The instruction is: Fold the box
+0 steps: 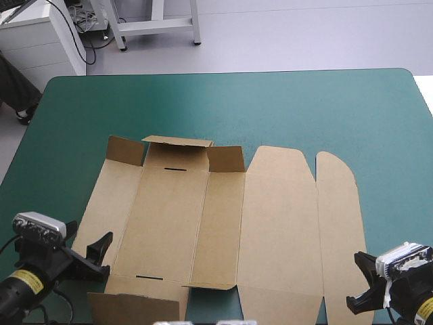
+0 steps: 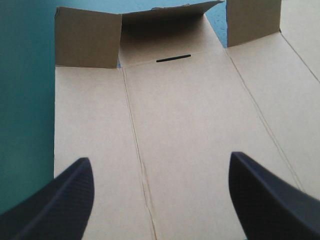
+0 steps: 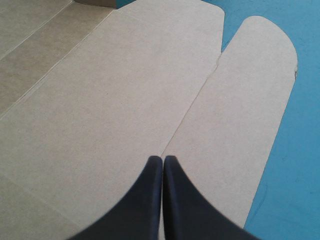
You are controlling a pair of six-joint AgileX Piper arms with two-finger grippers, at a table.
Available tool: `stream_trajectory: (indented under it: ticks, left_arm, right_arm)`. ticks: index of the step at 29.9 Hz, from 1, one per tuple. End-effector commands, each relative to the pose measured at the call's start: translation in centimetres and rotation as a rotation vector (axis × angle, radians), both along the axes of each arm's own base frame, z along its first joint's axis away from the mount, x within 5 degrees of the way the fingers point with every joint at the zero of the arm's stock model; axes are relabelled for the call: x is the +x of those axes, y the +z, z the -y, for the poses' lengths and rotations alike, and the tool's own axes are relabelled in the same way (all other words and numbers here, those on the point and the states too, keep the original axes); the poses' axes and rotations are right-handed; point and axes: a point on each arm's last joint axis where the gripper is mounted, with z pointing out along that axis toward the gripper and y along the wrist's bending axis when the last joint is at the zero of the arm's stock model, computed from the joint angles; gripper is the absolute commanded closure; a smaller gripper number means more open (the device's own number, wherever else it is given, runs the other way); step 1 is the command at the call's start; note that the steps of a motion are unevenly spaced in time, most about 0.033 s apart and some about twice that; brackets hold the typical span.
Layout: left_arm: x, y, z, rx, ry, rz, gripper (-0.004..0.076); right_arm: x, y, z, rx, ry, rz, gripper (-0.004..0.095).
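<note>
As laid out on the teal-green worktop (image 1: 223, 101), the items are these.

Box (image 1: 281, 223), one: a cut sheet of brown board, lying opened out on the worktop's near half.

Panels (image 1: 169, 223), five: long, side by side, all flat.

Flaps (image 1: 224, 159), three: at the far end of the three left-hand panels, standing up.

Slots (image 1: 177, 168), two: dark and narrow, one at each end of the second panel from the left.

Left pincer (image 2: 160, 159), one: fingers wide apart, empty, over the near end of the left-hand panels, pointing toward the flaps.

Right pincer (image 3: 163, 159), one: fingers pressed together into a point, gripping nothing, over the crease between the broad panel and the round-ended strip at the right. It does not touch the board.
</note>
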Motion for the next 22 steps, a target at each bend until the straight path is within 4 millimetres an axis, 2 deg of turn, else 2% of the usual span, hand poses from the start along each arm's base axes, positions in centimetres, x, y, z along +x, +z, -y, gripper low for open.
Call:
stream_trajectory:
  ticks: [1, 9, 13, 18, 22]
  left_arm:
    - [2.4, 3.1, 1.0, -0.042, 0.026, 0.009, 0.0205]
    - [7.8, 4.7, 2.1, 0.091, 0.128, -0.098, 0.0214]
    - [9.7, 4.6, 2.3, 0.196, 0.162, -0.183, 0.0214]
    - [11.7, 4.7, 3.1, 0.224, 0.169, -0.228, 0.0214]
    - [13.4, 4.7, 1.6, 0.213, 0.274, -0.275, 0.0218]
  right_arm:
    - [0.3, 1.2, -0.2, 0.031, 0.008, 0.074, 0.0922]
    - [0.2, 1.2, -0.3, 0.042, 0.014, 0.066, 0.0922]
    - [0.2, 1.2, -0.4, 0.056, 0.02, 0.058, 0.0922]
    - [0.1, 1.2, -0.4, 0.061, 0.022, 0.055, 0.0922]
    - [0.1, 1.2, -0.4, 0.062, 0.023, 0.054, 0.0922]
